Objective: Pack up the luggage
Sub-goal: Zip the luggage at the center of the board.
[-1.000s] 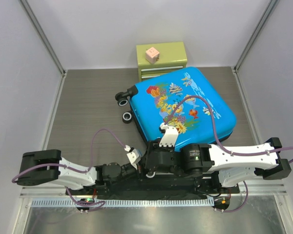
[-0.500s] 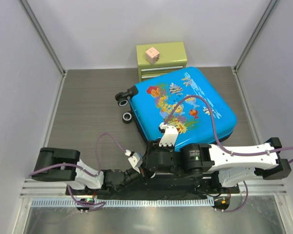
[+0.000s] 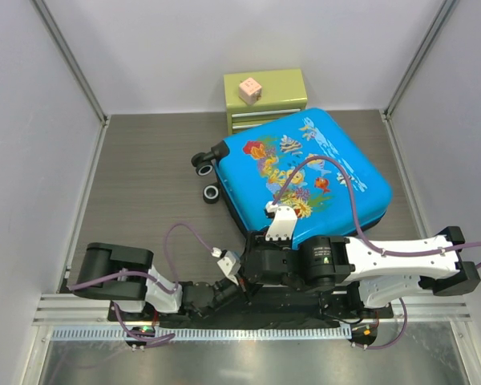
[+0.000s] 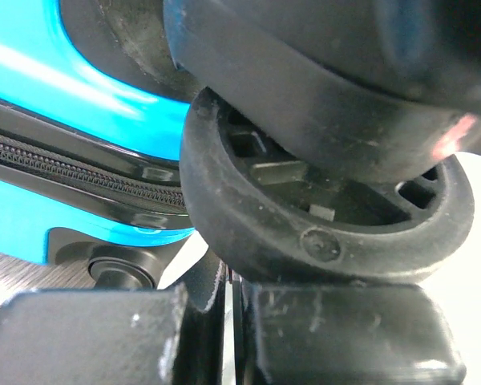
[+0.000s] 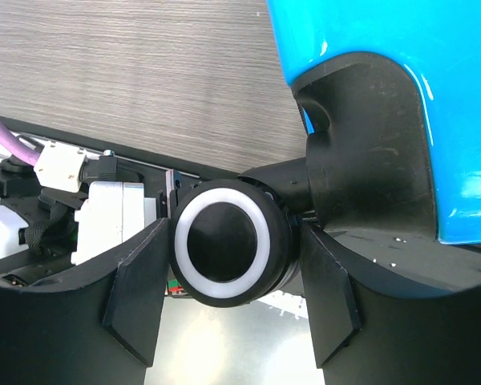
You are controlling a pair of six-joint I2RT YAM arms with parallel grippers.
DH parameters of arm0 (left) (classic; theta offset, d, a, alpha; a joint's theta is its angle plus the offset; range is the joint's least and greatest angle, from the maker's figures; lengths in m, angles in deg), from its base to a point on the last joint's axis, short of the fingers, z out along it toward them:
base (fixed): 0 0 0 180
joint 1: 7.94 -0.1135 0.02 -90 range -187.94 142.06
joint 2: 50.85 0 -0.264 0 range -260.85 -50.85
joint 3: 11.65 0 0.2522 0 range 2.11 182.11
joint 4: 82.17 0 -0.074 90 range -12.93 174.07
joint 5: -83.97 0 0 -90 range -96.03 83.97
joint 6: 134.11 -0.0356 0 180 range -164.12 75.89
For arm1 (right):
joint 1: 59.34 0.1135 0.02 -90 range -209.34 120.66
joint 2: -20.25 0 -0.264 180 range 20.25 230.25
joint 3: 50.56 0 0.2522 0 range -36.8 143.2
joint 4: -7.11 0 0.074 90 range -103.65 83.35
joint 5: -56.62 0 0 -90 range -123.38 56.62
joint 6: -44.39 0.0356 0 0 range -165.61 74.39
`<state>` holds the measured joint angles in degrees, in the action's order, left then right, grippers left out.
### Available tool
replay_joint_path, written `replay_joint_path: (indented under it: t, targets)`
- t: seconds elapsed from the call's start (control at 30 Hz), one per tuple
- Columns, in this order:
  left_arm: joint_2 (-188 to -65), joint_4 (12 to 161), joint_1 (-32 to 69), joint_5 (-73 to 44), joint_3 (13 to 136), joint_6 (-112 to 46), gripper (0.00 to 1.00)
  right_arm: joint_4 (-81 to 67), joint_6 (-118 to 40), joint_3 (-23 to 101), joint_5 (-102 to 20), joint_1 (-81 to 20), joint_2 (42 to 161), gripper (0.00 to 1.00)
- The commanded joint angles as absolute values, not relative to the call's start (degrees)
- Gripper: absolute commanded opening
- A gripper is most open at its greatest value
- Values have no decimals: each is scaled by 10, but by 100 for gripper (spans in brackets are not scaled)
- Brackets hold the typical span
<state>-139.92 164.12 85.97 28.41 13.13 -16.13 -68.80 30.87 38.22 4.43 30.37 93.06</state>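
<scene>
luggage (image 3: 313,172) | blue fish-print shell (closed) | lying flat, wheels leftward

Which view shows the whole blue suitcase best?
The top external view: the whole suitcase, closed, print up. The left wrist view shows a wheel and zipper; the right wrist, a corner and a white-ringed wheel in the right tool.

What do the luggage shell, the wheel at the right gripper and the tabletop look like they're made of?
The luggage shell looks like hard glossy plastic: sharp highlights on the blue. The wheel seems matte black rubber or plastic with a white ring; I cannot tell which. The tabletop is probably grey wood-grain laminate, given its fine streaks.
</scene>
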Motion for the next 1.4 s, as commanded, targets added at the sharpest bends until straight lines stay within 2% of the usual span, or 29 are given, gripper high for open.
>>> replay_joint_path:
  t: [0.0, 0.83, 1.03, 1.17, 1.23, 1.27, 1.37]
  targets:
    - [-1431, 1709, 894, 157, 187, -171, 0, -563, 331, 405, 108, 295, 934, 1]
    - [-1484, 1727, 907, 124, 233, -140, 0, -562, 331, 405, 107, 296, 932, 1]
    - [-1463, 1726, 907, 185, 205, -127, 0, -562, 337, 392, 100, 295, 921, 1]
    - [-1443, 1725, 907, 239, 155, -91, 28, -578, 354, 370, 86, 295, 903, 3]
    - [-1433, 1724, 907, 250, 141, -76, 39, -592, 359, 363, 84, 296, 893, 6]
    - [-1427, 1720, 906, 265, 129, -72, 49, -596, 360, 357, 84, 295, 884, 7]
    - [-1389, 1690, 906, 296, 111, -58, 57, -629, 367, 351, 82, 296, 864, 11]
